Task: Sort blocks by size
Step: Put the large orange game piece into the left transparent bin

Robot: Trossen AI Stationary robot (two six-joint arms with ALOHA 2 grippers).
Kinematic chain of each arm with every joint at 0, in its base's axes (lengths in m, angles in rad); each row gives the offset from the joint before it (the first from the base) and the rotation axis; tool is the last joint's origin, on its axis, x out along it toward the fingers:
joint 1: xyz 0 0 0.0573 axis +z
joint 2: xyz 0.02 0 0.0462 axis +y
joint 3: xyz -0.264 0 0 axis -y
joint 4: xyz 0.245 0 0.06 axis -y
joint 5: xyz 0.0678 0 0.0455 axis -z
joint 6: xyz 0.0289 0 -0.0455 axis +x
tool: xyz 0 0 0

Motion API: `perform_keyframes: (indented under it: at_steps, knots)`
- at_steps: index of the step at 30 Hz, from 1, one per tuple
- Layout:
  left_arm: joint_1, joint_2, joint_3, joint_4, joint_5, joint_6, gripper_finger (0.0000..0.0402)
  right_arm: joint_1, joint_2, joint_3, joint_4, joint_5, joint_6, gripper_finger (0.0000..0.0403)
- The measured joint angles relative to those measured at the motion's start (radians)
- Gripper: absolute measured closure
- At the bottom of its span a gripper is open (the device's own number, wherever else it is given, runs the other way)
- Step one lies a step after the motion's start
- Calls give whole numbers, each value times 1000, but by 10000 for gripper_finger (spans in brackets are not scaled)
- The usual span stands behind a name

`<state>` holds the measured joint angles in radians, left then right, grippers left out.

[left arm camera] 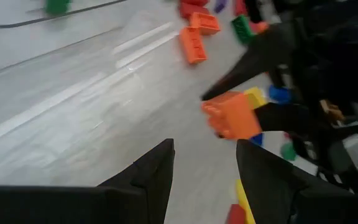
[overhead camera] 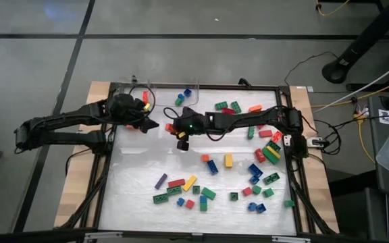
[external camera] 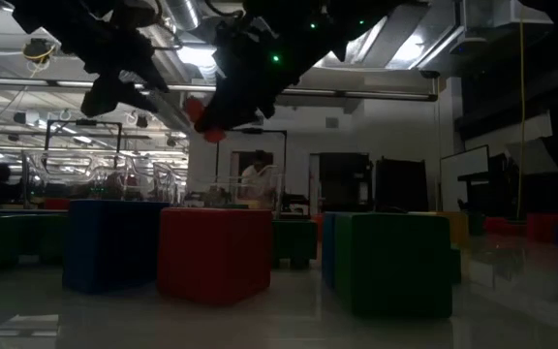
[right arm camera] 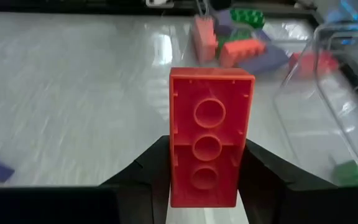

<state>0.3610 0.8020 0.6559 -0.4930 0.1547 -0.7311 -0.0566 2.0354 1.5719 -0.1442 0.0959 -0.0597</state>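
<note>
My right gripper (overhead camera: 172,127) reaches across the white table toward its left side and is shut on a long orange-red block (right arm camera: 210,118), which also shows in the left wrist view (left arm camera: 230,114) and the low view (external camera: 205,122). My left gripper (overhead camera: 151,124) hovers just left of that block, open, with nothing held between its fingers (left arm camera: 205,158). Many loose blocks lie on the table at the right (overhead camera: 270,152), near (overhead camera: 181,189) and far (overhead camera: 228,106) sides. My right gripper pinches the long block by its two long sides at the end nearest the wrist (right arm camera: 174,177), between its two fingers. The block sticks out ahead along the fingers, its hollow underside toward the wrist camera. The fingers slant down toward the table's left. The block is lifted clear.
A clear plastic container (overhead camera: 140,93) stands at the far left corner with blocks by it. A black frame (overhead camera: 289,169) rims the table. Close to the low camera stand blue (external camera: 114,242), red (external camera: 211,254) and green (external camera: 391,264) blocks. The table's left-centre (overhead camera: 140,169) is bare.
</note>
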Motion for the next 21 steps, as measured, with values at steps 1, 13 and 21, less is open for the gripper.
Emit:
perform_keyframes:
  at_steps: [1, 13, 21]
  knots:
    - [-12, 6, 0, 18, 0, 0, 240, 0, 0, 0, 7, 0, -1, 255]
    - [-99, 164, 0, 204, -4, -13, 240, 0, 0, 0, 15, -8, 0, 254]
    - [-107, 263, -2, 265, -8, -76, 240, 0, 0, -1, -47, -10, 2, 254]
